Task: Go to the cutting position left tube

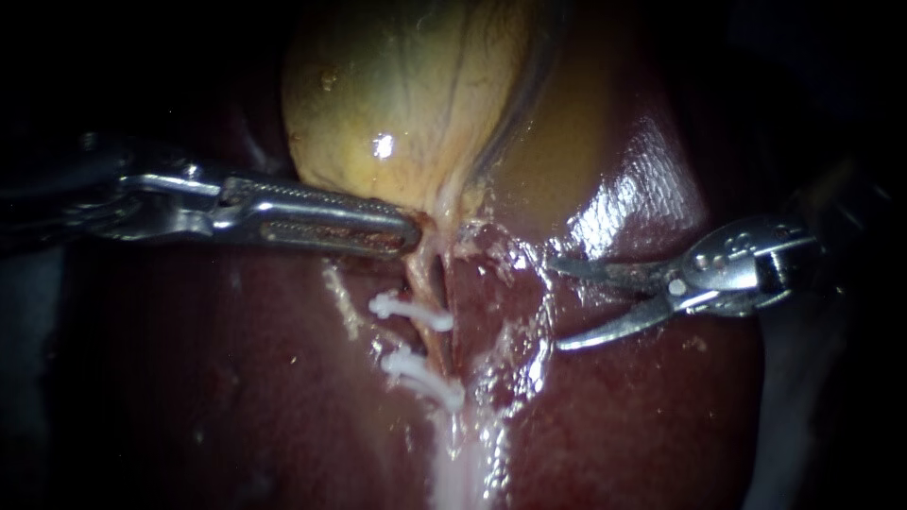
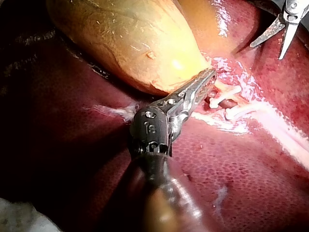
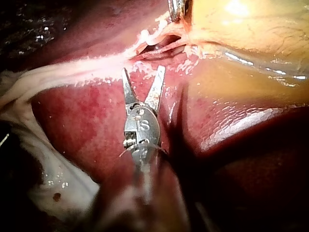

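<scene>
Left tool (image 1: pixel 411 231): level, from left, pinching gallbladder (image 1: pixel 406 94) neck. Right tool (image 1: pixel 559 304): blades spread, over liver (image 1: pixel 661 397), near clipped tube (image 1: pixel 419 274).

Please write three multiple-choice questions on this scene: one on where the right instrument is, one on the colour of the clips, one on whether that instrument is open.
1. The right instrument is: A. on the gallbladder; B. over the liver, apart from the clipped tube; C. between the clips.
2. The clips are: A. white; B. black; C. blue.
3. The right instrument is: A. shut on a clip; B. shut on the tube; C. open.
Answers: 1 B, bare liver lies between it and the tube; 2 A, they show white against the red tissue; 3 C, a clear gap shows at its tip, holding nothing.
</scene>
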`<state>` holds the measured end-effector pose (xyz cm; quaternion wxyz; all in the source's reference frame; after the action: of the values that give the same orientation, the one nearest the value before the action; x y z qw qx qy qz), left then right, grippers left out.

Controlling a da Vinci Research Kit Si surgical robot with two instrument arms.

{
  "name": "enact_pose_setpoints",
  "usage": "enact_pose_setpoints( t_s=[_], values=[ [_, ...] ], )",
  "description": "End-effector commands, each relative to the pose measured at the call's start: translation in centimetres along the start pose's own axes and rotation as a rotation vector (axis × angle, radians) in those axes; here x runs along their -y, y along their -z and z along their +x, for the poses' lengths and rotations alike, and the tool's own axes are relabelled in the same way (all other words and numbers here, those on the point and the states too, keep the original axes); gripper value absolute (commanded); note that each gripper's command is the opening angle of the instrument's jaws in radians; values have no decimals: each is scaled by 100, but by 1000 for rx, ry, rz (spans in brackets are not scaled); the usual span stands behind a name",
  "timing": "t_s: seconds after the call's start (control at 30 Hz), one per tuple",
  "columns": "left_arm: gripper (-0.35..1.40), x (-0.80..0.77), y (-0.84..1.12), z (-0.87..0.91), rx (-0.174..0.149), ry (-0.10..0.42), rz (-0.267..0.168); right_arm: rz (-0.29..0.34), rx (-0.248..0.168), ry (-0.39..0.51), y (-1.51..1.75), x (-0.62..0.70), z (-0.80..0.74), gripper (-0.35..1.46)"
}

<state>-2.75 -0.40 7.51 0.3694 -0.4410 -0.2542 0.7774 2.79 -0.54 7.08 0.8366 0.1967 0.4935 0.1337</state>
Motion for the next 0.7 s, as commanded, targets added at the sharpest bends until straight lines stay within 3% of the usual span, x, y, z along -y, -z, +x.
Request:
enact_pose_setpoints(
  t_s=[0.03, 0.2, 0.47, 0.7],
  values=[
    [-35, -1, 2, 0, 0, 0, -1, 0, 0, 0, 0, 0, 0, 145],
    [-35, -8, 16, 5, 2, 3, -7, -2, -3, -1, -1, 0, 0, 145],
    [-35, -19, 56, 10, 0, 7, 0, -2, -3, -1, -1, 0, 1, 145],
    [-35, -20, 64, 10, -2, 8, 5, -3, -3, 0, -8, 3, 1, 145]
  ],
)
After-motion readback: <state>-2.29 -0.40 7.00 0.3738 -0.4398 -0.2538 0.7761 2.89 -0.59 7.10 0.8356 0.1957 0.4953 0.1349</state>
